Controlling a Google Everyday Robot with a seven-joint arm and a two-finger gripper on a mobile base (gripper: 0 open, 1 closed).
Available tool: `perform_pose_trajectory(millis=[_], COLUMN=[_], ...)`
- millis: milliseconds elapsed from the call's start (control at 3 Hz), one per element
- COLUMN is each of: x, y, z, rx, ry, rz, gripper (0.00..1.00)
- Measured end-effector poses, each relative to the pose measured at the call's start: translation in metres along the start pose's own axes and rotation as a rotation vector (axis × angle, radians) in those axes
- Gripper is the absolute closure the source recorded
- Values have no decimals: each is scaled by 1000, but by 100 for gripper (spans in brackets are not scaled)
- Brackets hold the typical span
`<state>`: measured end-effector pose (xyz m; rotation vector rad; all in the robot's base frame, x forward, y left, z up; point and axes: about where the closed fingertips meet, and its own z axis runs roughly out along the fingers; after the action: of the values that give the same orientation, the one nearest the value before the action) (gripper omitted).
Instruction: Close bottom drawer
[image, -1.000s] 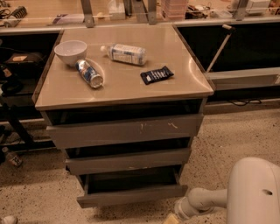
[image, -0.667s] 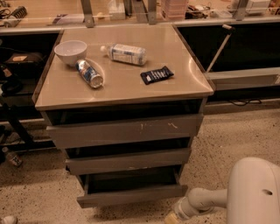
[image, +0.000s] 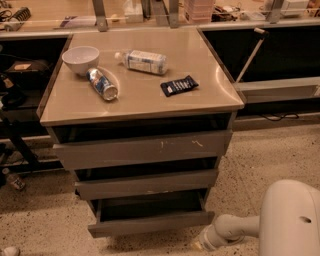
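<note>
Camera view: bottom drawer (image: 150, 223) pulled out; gripper (image: 201, 244) low beside its front corner, grip state unclear.

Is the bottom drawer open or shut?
Open: the bottom drawer juts out, its tray exposed. The gripper sits low by its front corner.

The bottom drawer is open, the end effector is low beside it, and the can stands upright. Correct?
No. The camera view shows the can lying on its side. The bottom drawer is open, the end effector low beside it.
</note>
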<state>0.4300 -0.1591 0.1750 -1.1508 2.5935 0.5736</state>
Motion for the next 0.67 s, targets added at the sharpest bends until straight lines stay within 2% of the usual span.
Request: perform_pose_trajectory(millis=[333,667], x=[-14,-22], y=[-12,-22], z=[3,11], rx=[8,7], ry=[-19,-28], rz=[-10,-10], gripper=[100,100])
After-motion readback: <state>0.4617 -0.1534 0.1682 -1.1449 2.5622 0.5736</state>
